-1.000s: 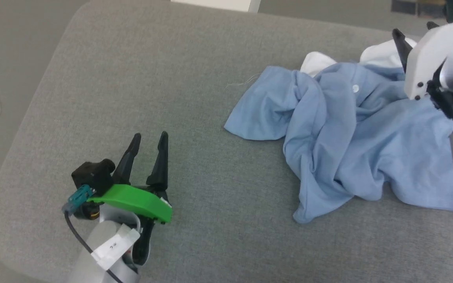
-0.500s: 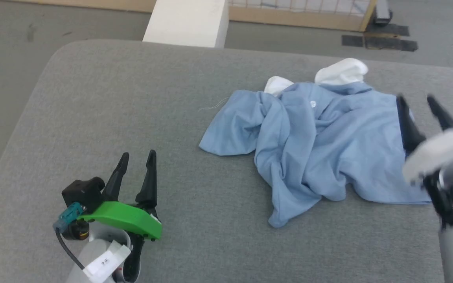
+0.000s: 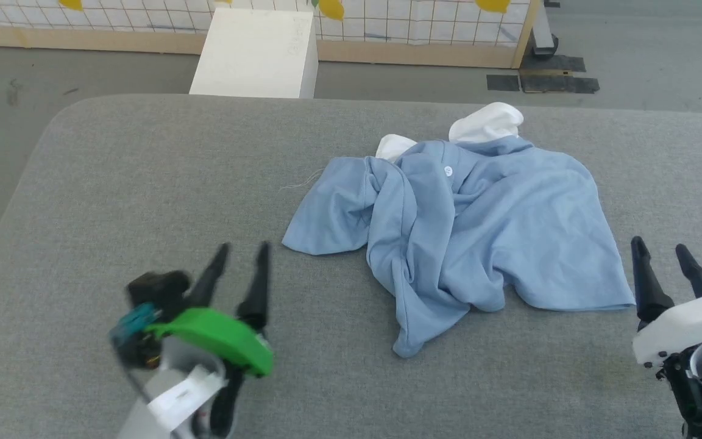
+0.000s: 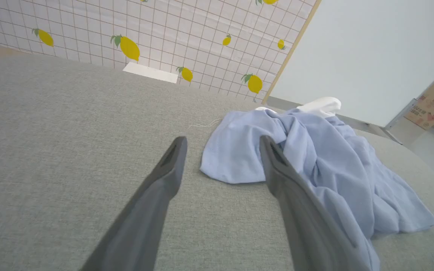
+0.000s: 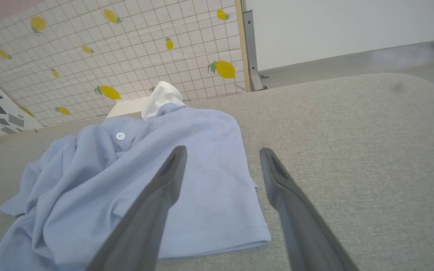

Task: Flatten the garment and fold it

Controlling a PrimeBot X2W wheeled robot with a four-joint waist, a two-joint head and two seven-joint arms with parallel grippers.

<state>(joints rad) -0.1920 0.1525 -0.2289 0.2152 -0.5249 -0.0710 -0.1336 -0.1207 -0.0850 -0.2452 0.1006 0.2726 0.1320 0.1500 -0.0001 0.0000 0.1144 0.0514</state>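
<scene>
Left gripper (image 3: 244,247) is hovering low over the grey padded surface (image 3: 113,183), fingers spread apart and holding nothing. Its tips are pointing at the near-left flap of the garment (image 3: 479,231), close but apparently not touching. Right gripper (image 3: 659,244) is sitting just beside the hem corner on the shirt's right side, fingers also spread, empty. The garment is lying crumpled mid-surface: the right half is resting fairly smooth and the left half is bunching into a twisted ridge. The white collar (image 3: 486,122) is at the far edge and one button (image 3: 448,171) is showing. Judgement: flattening is only beginning, and no fold is made yet. The next move is likely calling for the left gripper alone to go to the garment's left part, the right staying where it is, open and off the cloth. Nothing is blocking the approach. A loose thread (image 3: 299,182) is trailing beside the flap, and a white box (image 3: 253,55) is standing on the floor beyond, before a lemon-print tiled wall (image 5: 126,56).
</scene>
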